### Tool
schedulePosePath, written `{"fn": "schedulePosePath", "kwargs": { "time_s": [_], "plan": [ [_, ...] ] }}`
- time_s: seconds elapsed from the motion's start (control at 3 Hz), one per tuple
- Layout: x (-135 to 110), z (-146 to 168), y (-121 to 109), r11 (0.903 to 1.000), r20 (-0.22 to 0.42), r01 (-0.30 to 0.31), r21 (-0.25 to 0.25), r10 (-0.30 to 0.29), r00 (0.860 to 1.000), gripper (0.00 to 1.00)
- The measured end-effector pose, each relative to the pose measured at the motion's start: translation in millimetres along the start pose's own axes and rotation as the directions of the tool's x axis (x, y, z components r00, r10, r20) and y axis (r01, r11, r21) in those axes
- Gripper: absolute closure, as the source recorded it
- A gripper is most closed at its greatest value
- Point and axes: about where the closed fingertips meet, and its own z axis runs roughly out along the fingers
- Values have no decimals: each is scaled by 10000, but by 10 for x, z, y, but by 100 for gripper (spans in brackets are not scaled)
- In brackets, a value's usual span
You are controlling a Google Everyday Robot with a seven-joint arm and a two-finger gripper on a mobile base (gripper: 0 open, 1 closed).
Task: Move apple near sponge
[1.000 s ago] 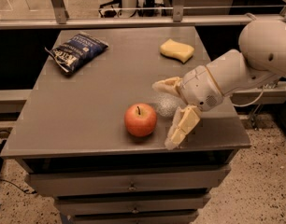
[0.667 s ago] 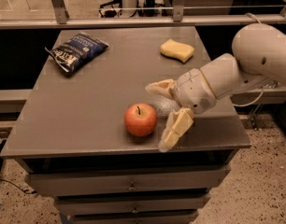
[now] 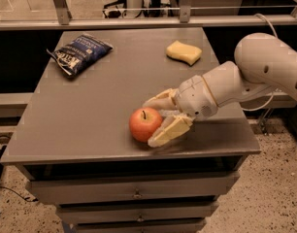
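The red-orange apple with a short dark stem stands near the front edge of the grey table. My gripper comes in from the right and is open, with one finger behind the apple and the other finger in front of it, both close around its right side. The pale yellow sponge lies at the back right of the table, well beyond the apple.
A blue chip bag lies at the back left of the table. My white arm reaches over the table's right edge. Drawers sit under the tabletop. A railing runs behind the table.
My gripper has moved left toward the apple, so its open fingers now straddle the apple's right side. The apple, sponge and chip bag have not moved.
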Motion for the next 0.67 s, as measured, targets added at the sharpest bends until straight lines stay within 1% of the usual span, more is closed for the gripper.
{"fn": "schedulePosePath", "kwargs": {
  "time_s": [0.33, 0.67],
  "plan": [
    [-45, -77, -87, 9995, 120, 53, 305, -57, 9999, 65],
    [-92, -176, -154, 9982, 200, 75, 603, -87, 9998, 87]
  ]
}}
